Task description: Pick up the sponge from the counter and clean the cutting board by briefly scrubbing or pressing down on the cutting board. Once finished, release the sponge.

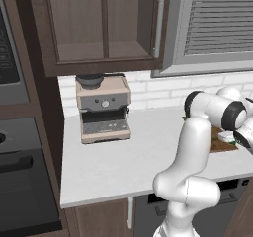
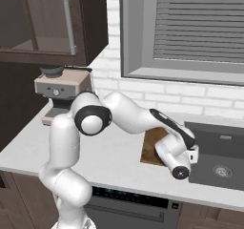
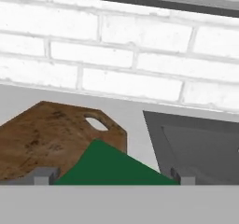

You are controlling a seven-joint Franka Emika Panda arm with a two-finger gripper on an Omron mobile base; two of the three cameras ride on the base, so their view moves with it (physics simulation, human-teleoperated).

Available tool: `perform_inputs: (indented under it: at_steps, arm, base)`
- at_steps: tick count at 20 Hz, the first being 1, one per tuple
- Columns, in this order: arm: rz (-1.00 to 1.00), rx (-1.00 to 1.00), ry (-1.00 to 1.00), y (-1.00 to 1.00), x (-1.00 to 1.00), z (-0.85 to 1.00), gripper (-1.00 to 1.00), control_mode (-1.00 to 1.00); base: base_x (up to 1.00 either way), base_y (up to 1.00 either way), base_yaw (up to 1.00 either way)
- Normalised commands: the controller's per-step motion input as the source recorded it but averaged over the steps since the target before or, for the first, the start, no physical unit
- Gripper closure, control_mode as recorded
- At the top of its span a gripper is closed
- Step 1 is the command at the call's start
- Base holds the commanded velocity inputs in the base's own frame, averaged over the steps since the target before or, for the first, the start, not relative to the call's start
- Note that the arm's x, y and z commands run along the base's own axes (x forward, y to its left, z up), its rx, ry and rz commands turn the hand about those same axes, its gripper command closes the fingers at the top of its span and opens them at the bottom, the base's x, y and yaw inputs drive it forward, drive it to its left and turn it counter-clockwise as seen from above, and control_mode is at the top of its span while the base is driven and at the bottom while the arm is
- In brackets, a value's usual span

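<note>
I see the sponge (image 3: 112, 167) lying on the cutting board (image 3: 42, 139), between my released jaws. I judge it soft and light; grasp its long sides.

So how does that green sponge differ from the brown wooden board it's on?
The small sponge has a plain dark green top; the flat brown wooden cutting board is mottled and much wider. The cutting board has a handle hole; the sponge has none. The sponge lies on the board's corner; the board lies on the light grey counter.
</note>
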Motion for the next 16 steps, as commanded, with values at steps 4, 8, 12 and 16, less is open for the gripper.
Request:
perform_inputs:
  at_steps: [4,8,12,16]
  arm:
    - [0.00,-0.06,-0.17,0.00,-0.42,-0.76,1.00,-1.00]
    - [0.00,-0.03,-0.20,0.35,0.13,-0.84,1.00,-1.00]
    - [0.00,0.00,-0.14,0.50,0.50,-0.78,1.00,-1.00]
    - [0.00,0.00,-0.09,0.56,0.63,-0.83,1.00,-1.00]
  base:
    - [0.00,0.00,0.00]
    - [0.00,0.00,0.00]
    - [0.00,0.00,0.00]
    - [0.00,0.00,0.00]
